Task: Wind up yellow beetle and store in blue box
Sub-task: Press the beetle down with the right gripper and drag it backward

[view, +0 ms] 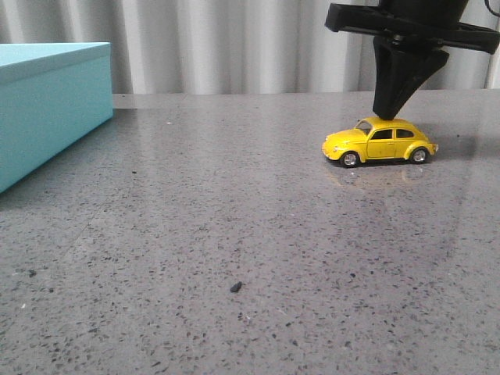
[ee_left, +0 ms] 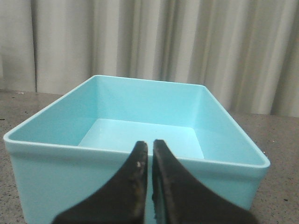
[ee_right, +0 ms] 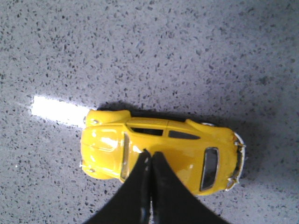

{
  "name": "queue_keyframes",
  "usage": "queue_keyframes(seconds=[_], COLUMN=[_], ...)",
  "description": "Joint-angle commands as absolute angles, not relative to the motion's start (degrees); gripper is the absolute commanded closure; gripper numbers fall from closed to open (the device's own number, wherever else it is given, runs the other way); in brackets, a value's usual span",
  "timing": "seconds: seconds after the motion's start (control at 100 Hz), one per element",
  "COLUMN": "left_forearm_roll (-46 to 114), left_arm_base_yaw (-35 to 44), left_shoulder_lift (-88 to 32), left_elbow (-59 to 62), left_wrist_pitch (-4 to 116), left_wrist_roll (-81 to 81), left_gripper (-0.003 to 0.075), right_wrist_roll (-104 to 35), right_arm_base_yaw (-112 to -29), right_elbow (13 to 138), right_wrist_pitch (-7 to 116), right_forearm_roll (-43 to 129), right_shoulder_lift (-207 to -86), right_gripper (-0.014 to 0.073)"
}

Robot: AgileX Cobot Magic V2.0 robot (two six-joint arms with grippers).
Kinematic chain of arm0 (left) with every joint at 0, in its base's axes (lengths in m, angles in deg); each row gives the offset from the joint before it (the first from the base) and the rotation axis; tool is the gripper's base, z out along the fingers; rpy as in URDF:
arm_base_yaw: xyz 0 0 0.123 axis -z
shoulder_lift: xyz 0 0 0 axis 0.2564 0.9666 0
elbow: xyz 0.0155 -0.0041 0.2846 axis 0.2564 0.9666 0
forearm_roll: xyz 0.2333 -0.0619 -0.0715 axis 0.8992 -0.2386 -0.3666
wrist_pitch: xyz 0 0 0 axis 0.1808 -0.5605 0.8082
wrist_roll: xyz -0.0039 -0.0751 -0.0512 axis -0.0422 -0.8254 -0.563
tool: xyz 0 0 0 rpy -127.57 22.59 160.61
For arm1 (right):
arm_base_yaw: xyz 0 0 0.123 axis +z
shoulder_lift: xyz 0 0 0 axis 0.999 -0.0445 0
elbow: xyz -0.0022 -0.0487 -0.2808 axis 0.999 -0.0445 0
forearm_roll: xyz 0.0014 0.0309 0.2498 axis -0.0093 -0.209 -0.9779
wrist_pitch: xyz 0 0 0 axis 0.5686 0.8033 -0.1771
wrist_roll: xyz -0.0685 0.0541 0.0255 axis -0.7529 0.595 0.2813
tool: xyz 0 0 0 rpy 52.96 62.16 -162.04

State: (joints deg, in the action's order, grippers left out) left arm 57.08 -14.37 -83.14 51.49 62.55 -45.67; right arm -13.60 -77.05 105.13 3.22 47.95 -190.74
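Note:
The yellow beetle stands on its wheels on the grey table at the right, nose to the left. My right gripper points straight down with its shut tips resting on the car's roof. In the right wrist view the shut fingertips sit on the roof of the beetle, holding nothing. The blue box stands at the far left edge. In the left wrist view my left gripper is shut and empty, just in front of the near wall of the open, empty blue box.
A small dark speck lies on the speckled grey table near the front. A pale curtain hangs behind the table's far edge.

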Motion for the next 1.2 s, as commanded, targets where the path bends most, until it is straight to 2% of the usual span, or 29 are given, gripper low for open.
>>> queue_keyframes(seconds=[0.0,0.51,1.19], left_forearm_roll=[56.5,56.5,56.5], left_arm_base_yaw=[-14.1,-14.1,-14.1], left_shoulder_lift=[-81.9,-81.9,-81.9], left_elbow=[49.4,49.4,49.4], left_wrist_pitch=[66.8,66.8,66.8], left_wrist_roll=[-46.1,-46.1,-46.1], left_gripper=[0.0741,0.0741,0.0741], right_wrist_roll=[-13.6,-11.8,-11.7], right_arm_base_yaw=[-77.1,-77.5,-87.2], right_elbow=[106.8,106.8,106.7], right_wrist_pitch=[3.8,1.5,-0.9], right_forearm_roll=[47.6,55.5,59.4], right_shoulder_lift=[-189.0,-189.8,-190.8], right_gripper=[0.0655,0.0655,0.0655])
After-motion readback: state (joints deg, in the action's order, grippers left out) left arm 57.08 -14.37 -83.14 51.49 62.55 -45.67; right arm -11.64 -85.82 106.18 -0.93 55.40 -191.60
